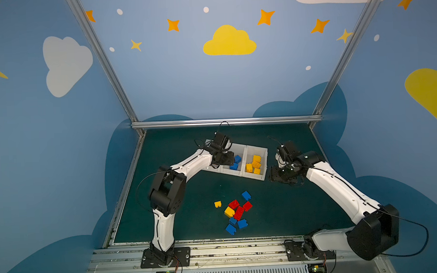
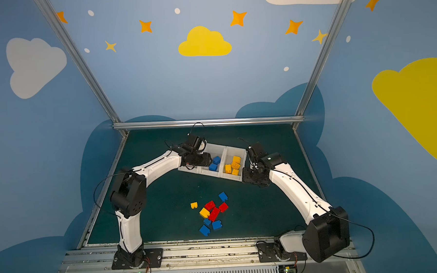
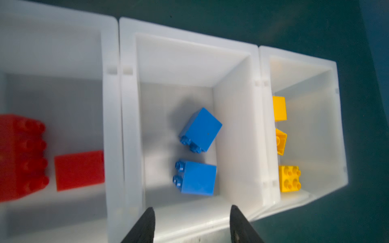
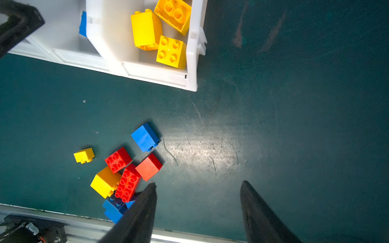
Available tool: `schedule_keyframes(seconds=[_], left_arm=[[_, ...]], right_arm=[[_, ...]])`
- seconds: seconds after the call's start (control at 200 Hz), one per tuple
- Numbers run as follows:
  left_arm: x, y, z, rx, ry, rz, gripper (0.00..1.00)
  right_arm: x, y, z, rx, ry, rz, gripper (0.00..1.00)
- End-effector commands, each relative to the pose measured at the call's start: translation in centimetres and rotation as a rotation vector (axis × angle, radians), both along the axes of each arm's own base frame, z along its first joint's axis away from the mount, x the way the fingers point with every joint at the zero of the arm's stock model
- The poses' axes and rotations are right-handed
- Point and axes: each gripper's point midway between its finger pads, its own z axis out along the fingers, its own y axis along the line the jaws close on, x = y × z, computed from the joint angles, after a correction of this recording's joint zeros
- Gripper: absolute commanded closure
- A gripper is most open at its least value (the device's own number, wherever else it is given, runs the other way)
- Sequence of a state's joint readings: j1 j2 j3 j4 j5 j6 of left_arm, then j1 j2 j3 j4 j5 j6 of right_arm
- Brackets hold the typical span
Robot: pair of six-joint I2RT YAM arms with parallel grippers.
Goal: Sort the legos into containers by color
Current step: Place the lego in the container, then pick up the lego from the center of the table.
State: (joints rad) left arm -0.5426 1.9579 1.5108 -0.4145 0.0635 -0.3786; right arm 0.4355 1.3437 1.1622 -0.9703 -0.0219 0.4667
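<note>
Three white containers stand in a row at the back. The left one [image 3: 52, 31] holds red legos [image 3: 79, 170], the middle one [image 3: 189, 42] two blue legos [image 3: 201, 129], the right one [image 1: 263, 153] several yellow legos [image 1: 256, 162]. My left gripper [image 3: 192, 210] hovers open and empty over the middle container's near wall. A loose pile [image 1: 237, 212] of red, blue and yellow legos lies on the green mat, with a small yellow lego [image 1: 217, 204] apart on its left. My right gripper [image 4: 199, 184] is open and empty, above the mat beside the yellow container.
An aluminium rail [image 1: 217, 243] runs along the table's front edge, with both arm bases bolted to it. Metal frame posts [image 1: 137, 150] and blue walls close the sides and back. Green mat [image 1: 291, 210] lies bare right of the pile.
</note>
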Motion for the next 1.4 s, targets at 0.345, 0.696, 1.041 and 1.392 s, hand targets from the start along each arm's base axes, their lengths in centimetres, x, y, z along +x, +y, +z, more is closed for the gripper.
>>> schedule_keyframes(seconds=[0.345,0.696,1.041,1.392], left_arm=[[-5.9,4.9,1.7,-0.052,-0.030,0.093,0.41],[-10.7,9.7,1.9,-0.037,-0.035,0.199,0.40],[-13.1,11.7,1.6,-0.061,-0.057,0.252,0.39],[-13.5,11.9,1.7,-0.063,-0.054,0.253,0.39]], right_arm=[[-2.6,3.6,-4.4,-0.021,0.100,0.136,0.36],[-2.6,9.5,-8.1,-0.063,0.155,0.289,0.37],[-2.6,11.7,-10.6,-0.112,0.203,0.340,0.39],[-2.6,12.3,-11.9,-0.165,0.242,0.350,0.41]])
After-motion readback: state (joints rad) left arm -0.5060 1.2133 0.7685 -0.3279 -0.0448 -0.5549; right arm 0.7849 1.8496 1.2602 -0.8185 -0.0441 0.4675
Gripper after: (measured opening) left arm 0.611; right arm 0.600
